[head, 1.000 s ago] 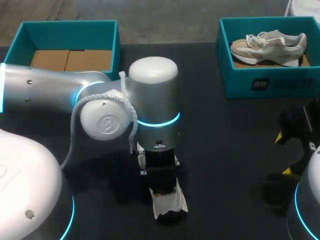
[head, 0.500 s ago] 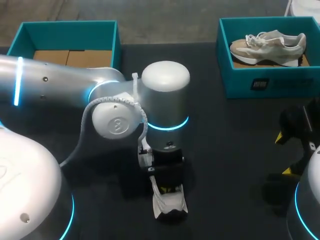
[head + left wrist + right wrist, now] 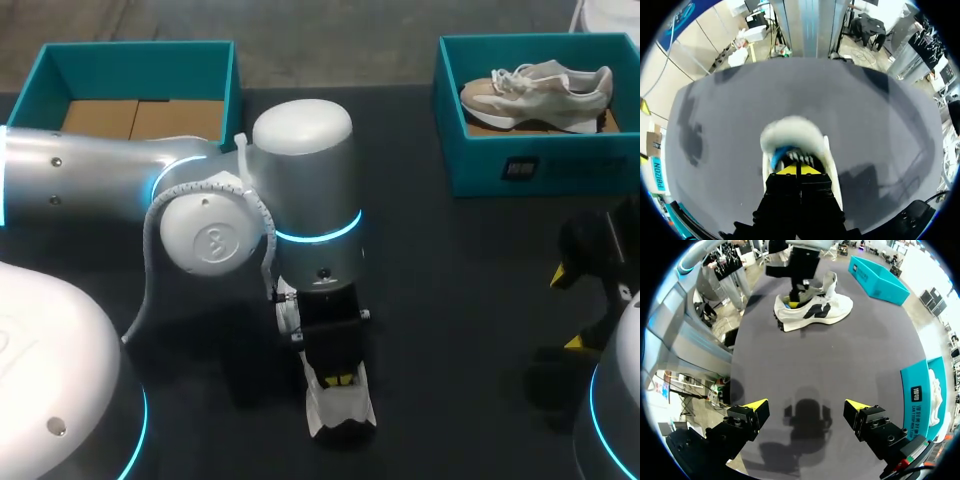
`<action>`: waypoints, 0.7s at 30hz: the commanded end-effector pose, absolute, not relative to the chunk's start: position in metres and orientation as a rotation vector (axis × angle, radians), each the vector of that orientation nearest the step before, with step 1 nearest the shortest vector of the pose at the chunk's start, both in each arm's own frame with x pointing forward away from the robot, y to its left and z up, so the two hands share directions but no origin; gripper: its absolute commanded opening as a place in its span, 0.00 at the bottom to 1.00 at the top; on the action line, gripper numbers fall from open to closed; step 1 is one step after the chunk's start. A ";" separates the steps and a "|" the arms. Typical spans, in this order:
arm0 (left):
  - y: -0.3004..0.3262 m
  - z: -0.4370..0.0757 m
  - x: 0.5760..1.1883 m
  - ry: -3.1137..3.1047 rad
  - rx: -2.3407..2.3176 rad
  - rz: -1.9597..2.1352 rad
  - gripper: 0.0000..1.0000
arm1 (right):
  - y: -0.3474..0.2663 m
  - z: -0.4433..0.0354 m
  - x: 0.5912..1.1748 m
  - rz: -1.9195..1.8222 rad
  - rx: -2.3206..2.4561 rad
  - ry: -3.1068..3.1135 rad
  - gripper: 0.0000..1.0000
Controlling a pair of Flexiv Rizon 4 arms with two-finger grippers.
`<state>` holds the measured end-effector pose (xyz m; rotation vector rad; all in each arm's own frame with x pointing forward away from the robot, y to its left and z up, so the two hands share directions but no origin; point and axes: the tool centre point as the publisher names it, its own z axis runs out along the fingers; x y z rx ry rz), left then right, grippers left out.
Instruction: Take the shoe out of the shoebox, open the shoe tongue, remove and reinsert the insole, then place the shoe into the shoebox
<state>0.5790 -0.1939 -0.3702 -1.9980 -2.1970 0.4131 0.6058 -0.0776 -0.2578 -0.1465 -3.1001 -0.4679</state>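
Note:
A white sneaker with dark side marks [image 3: 341,407] [image 3: 812,307] lies on the black table near its front edge, its tongue [image 3: 832,282] standing up. My left gripper [image 3: 338,380] [image 3: 798,170] reaches down into the sneaker's opening, shut, with blue lining [image 3: 780,155] just ahead of its tips. Whether the tips pinch anything is hidden. At the table's right edge my right gripper [image 3: 568,308] [image 3: 807,407] hangs wide open and empty, well away from the sneaker. An empty teal shoebox [image 3: 135,60] stands at the back left.
A second teal shoebox [image 3: 540,160] at the back right holds a beige and white sneaker [image 3: 537,85]. My left arm's big white elbow [image 3: 300,190] hangs over the table's middle.
The left arm's elbow swung right and forward, then came back left. Its gripper stayed in the sneaker's opening. The right arm has kept still.

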 end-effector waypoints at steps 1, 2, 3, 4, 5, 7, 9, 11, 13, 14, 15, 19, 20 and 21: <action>-0.207 -0.385 0.572 -2.155 -1.966 0.436 0.00 | -0.078 -0.258 0.604 -0.465 -0.148 -3.102 1.00; -0.209 -0.388 0.571 -2.148 -1.954 0.448 0.00 | -0.078 -0.258 0.604 -0.465 -0.148 -3.102 1.00; -0.210 -0.390 0.569 -2.148 -1.940 0.462 0.00 | -0.078 -0.258 0.604 -0.465 -0.148 -3.102 1.00; -0.211 -0.392 0.568 -2.135 -1.927 0.481 0.00 | -0.078 -0.258 0.604 -0.465 -0.148 -3.102 1.00; -0.211 -0.395 0.567 -2.125 -1.916 0.493 0.00 | -0.078 -0.258 0.604 -0.465 -0.148 -3.102 1.00; -0.212 -0.402 0.564 -2.114 -1.914 0.474 0.00 | -0.078 -0.258 0.604 -0.465 -0.148 -3.102 1.00; -0.211 -0.411 0.562 -2.107 -1.912 0.449 0.00 | -0.078 -0.258 0.604 -0.465 -0.148 -3.102 1.00; -0.210 -0.419 0.562 -2.107 -1.905 0.442 0.00 | -0.078 -0.258 0.604 -0.465 -0.148 -3.102 1.00; -0.208 -0.424 0.564 -2.130 -1.898 0.419 0.00 | -0.078 -0.258 0.604 -0.465 -0.148 -3.102 1.00; -0.207 -0.424 0.566 -2.129 -1.895 0.424 0.00 | -0.078 -0.258 0.604 -0.465 -0.148 -3.102 1.00; -0.206 -0.424 0.567 -2.153 -1.894 0.405 0.00 | -0.078 -0.258 0.604 -0.465 -0.148 -3.102 1.00; -0.197 -0.417 0.577 -2.208 -1.922 0.348 0.00 | -0.078 -0.258 0.604 -0.465 -0.148 -3.102 1.00; -0.195 -0.414 0.581 -2.212 -1.922 0.347 0.00 | -0.078 -0.258 0.604 -0.465 -0.148 -3.102 1.00; -0.192 -0.412 0.586 -2.234 -1.924 0.327 0.00 | -0.078 -0.258 0.604 -0.465 -0.148 -3.102 1.00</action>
